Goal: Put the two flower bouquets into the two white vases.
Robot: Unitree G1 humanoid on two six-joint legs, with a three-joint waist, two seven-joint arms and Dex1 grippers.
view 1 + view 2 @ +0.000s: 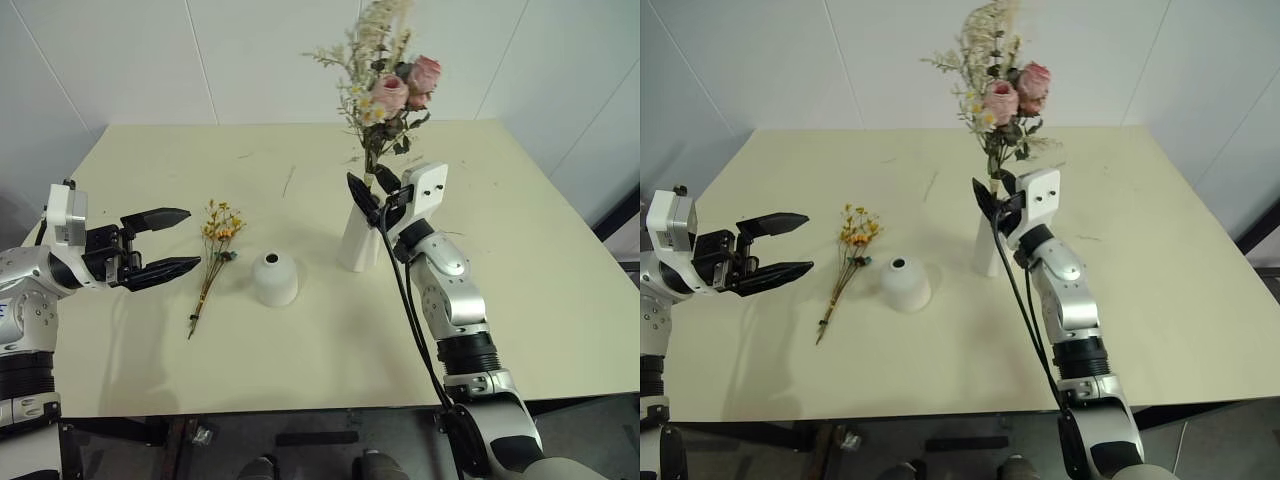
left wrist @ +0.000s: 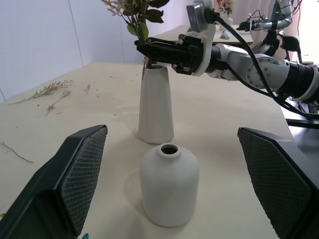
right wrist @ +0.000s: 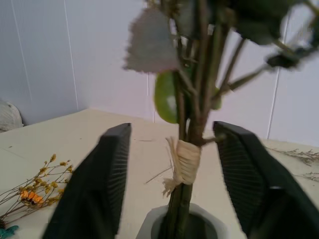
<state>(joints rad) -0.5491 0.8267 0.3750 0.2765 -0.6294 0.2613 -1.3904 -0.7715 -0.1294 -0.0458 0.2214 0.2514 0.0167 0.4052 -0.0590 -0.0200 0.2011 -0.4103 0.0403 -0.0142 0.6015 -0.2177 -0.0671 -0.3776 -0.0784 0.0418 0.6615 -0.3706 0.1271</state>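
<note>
Looking down over the pale surface (image 1: 520,300), I see the rose-and-daisy bouquet (image 1: 385,90) standing upright with its stems down in the tall cone vase (image 1: 355,238), near the middle. My right hand (image 3: 172,169) sits at the vase mouth with its fingers (image 3: 97,184) parted on either side of the raffia-tied stems, a gap on both sides, gripping nothing. The short dome vase (image 1: 274,277) stands just beside the tall one, to its left and nearer me, apart from it, its top hole unfilled. The small yellow-orange bunch (image 1: 213,255) lies flat on the surface left of the dome vase, stem ends toward me. My left hand (image 1: 165,243) hovers left of that bunch, wide open, holding nothing.

There is bare surface to the right of the right arm out to the right edge, and more along the near edge in front of both vases. Loose dried twig scraps (image 2: 50,92) lie toward the far side. White wall panels close in behind the far edge. I can read no label or writing on anything.
</note>
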